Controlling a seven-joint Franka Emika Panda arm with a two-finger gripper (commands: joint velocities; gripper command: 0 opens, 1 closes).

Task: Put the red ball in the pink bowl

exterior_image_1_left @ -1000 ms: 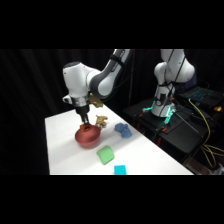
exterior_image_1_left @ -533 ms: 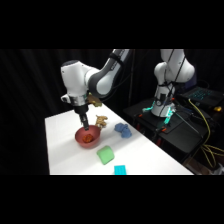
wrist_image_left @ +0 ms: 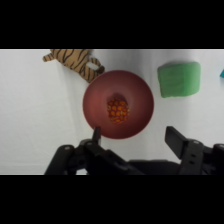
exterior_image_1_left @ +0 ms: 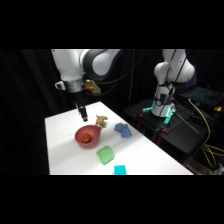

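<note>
A: Side view: I am holding the two-finger gripper [exterior_image_1_left: 83, 117] above the glossy, shallow reddish-pink bowl [exterior_image_1_left: 80, 139]; the small red-orange ball [exterior_image_1_left: 88, 136] is lying inside, which suggests the placement is done.

B: Wrist view?

A: The ball [wrist_image_left: 117, 109] is sitting mid-bowl [wrist_image_left: 95, 107]; the gripper [wrist_image_left: 134, 135] fingers are standing apart, empty, with a striped tiger toy [wrist_image_left: 74, 61] and a green square block [wrist_image_left: 179, 78] lying just outside.
</note>
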